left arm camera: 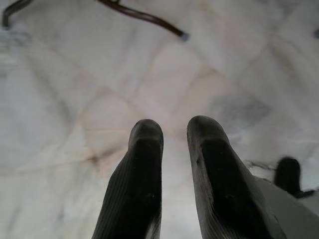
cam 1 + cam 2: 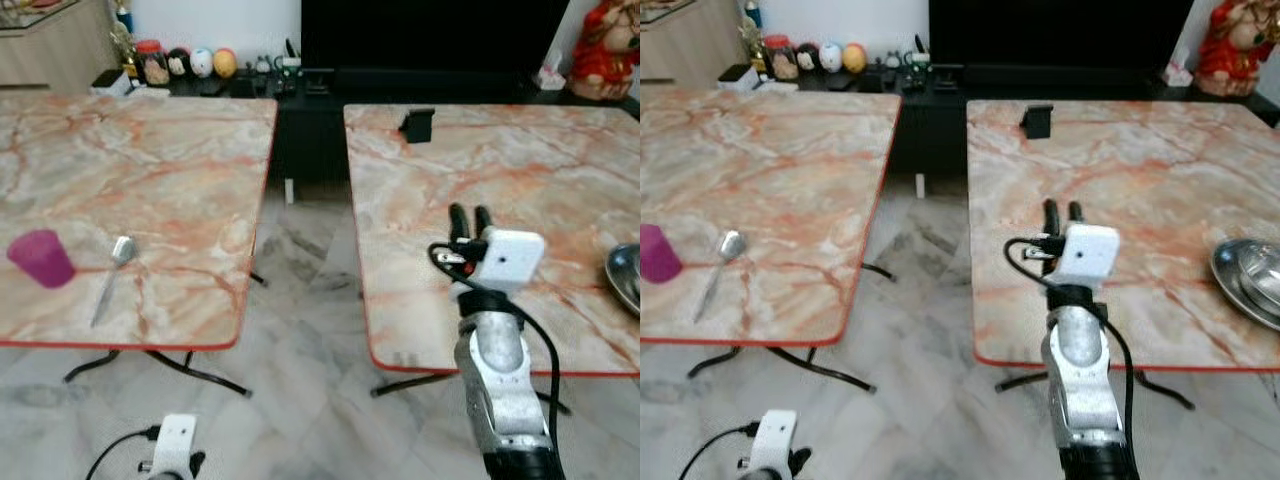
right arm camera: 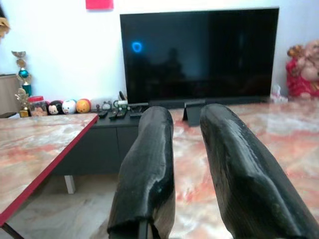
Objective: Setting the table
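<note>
A pink cup stands on the front half of the left marble table. A metal spoon lies just right of it. A metal bowl sits on the right half of the right marble table. My right gripper is raised over the front left part of the right table, its fingers pointing away from me, slightly open and empty. My left gripper hangs low over the floor in front of the left table, narrowly open with nothing in it.
A gap of marble floor runs between the two tables. A small black stand sits at the far left of the right table. Behind are a low dark cabinet with figurines and a large black TV.
</note>
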Robot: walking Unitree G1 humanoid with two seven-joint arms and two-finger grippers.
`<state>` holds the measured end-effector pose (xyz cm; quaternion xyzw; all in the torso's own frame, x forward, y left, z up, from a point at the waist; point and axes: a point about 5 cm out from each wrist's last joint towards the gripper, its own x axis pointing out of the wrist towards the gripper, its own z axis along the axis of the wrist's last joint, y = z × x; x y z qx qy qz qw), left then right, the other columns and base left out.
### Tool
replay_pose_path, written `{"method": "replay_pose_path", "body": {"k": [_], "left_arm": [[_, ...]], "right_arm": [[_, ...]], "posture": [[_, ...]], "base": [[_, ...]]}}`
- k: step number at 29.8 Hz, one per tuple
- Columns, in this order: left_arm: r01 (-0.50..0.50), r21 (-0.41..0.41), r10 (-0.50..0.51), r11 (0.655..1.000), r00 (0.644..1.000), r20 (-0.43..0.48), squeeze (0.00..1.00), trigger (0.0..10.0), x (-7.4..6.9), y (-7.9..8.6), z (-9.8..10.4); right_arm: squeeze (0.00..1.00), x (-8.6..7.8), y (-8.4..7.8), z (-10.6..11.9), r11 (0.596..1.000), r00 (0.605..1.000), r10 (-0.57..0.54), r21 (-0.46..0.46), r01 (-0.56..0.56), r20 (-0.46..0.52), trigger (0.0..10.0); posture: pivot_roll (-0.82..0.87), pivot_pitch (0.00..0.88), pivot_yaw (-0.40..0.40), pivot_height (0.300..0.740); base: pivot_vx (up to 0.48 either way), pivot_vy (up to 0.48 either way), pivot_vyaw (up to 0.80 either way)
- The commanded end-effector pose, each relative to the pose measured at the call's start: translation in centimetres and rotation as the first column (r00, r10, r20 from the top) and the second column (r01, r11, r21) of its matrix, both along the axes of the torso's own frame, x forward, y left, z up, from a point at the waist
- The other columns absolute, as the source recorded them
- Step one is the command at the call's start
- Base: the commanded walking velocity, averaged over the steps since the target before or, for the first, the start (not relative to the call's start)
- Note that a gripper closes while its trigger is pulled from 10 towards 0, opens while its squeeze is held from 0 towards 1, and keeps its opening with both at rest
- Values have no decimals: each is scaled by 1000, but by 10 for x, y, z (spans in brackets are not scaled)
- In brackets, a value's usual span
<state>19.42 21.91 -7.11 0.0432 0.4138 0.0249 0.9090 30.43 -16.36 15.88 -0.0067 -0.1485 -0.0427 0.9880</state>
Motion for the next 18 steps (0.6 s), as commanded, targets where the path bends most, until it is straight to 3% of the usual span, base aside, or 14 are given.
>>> {"method": "replay_pose_path", "body": {"k": [1,18], "left_arm": [[-6,-15,5,1000,1000,-20,0,10000,-3,-5,-3],[-10,-14,10,1000,1000,-18,0,10000,-2,-5,-3]], "right_arm": [[0,-1,-9,0,1000,1000,-28,-7,28,-9,10000],[0,-1,-8,-1,1000,1000,-13,-19,13,-17,10000]], "posture": [[12,0,6,740],[18,0,2,740]], "base": [[0,394,0],[0,392,0]]}}
